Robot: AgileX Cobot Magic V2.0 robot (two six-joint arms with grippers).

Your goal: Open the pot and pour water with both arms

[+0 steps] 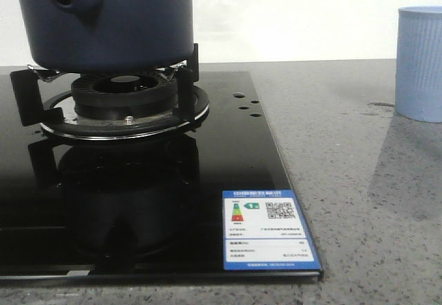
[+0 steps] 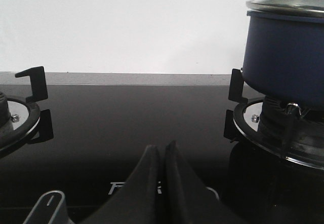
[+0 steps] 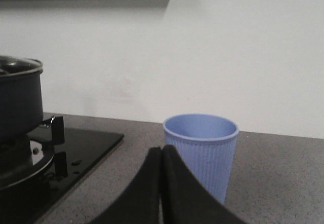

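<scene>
A: While the pot (image 1: 110,22) sits lidded on the burner (image 1: 124,105), where are the fingers?
B: Left fingers (image 2: 152,178) and right fingers (image 3: 174,183) are each pressed together, empty; the cup (image 3: 201,150) stands on the surface (image 1: 359,181).

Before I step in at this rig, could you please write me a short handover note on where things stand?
Left gripper: shut, empty, low over the black cooktop between the two burners.
Right gripper: shut, empty, over the grey counter, facing the light blue cup.
Pot: on the burner grate, lid on, side tube facing the front camera.
Cup: upright on the counter, beside the cooktop.
Done: nothing visible.
Left: remove the lid, lift the cup, pour into the pot.
</scene>
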